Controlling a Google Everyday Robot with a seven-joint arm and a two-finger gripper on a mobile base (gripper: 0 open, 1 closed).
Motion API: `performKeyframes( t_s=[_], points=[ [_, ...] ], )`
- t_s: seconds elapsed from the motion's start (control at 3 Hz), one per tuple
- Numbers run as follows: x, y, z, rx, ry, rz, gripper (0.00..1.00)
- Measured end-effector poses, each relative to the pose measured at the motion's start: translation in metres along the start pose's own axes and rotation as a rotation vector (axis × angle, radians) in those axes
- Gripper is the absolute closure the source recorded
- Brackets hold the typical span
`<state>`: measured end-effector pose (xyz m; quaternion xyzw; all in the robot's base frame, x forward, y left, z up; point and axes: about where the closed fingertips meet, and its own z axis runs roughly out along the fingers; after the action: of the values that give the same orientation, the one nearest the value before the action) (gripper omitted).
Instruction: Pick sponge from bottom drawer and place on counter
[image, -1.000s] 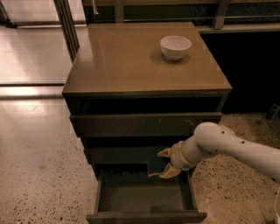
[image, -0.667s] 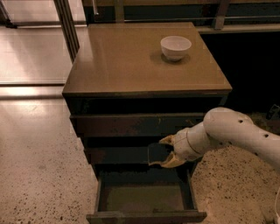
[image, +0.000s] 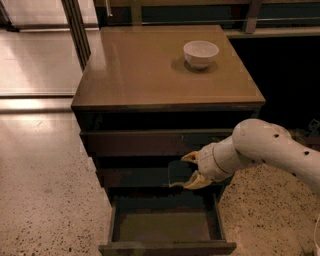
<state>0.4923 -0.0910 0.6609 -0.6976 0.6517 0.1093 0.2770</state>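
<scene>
Dark sponge (image: 176, 173) clamped in gripper (image: 188, 170), raised since 1 s ago; now clear of bottom drawer (image: 165, 227), level w/ mid drawer (image: 130, 176) front. Pick looks done; counter (image: 150, 65) placement left.

No readable text, labels or numbers on anything, pincer (image: 191, 170) clasping the sponge (image: 178, 174) before the middle drawer (image: 130, 177)

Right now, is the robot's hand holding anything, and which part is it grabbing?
Yes. The hand, just above the open bottom drawer, holds the sponge, with one finger on its top edge and one on its bottom edge.
</scene>
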Motion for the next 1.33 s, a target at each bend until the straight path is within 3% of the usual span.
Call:
performKeyframes(
  t_s=[0.33,0.67,1.0,1.33],
  points=[
    [-0.015,-0.009,-0.016,0.007,-0.006,-0.002,1.0],
    [-0.056,-0.031,-0.054,0.013,-0.016,0.012,1.0],
    [-0.111,-0.073,-0.127,0.063,-0.003,0.07,1.0],
    [-0.111,-0.072,-0.127,0.063,-0.002,0.069,1.0]
  ],
)
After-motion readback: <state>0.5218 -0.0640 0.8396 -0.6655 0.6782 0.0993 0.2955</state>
